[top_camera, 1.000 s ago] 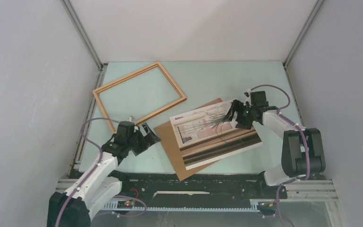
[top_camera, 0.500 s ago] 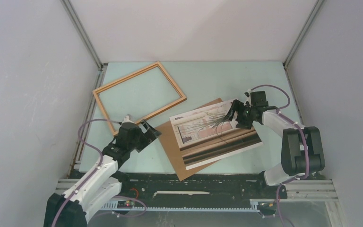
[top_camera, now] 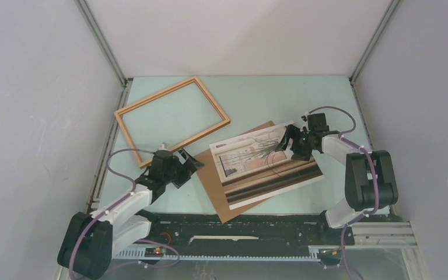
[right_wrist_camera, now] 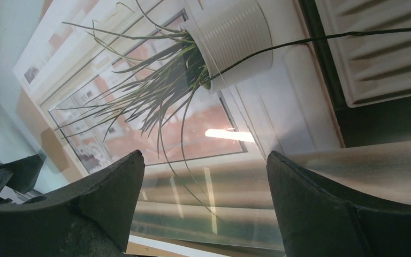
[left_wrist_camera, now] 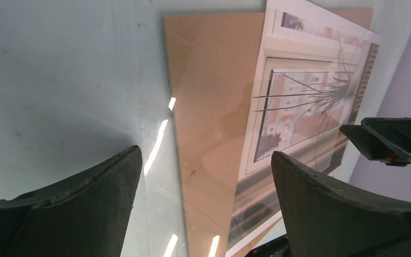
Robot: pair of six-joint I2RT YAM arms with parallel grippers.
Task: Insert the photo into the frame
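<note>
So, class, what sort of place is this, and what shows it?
Probably a robot test cell: plain grey walls box in a pale green table, with left arm and right arm bolted at its edge.

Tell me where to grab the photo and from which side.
Take the photo by its right edge, where it seems to jut past the board. It lies flat and thin, so a pinch from above finds nothing to close on. Slide the open right pincer in low from the right, one finger under that edge.
</note>
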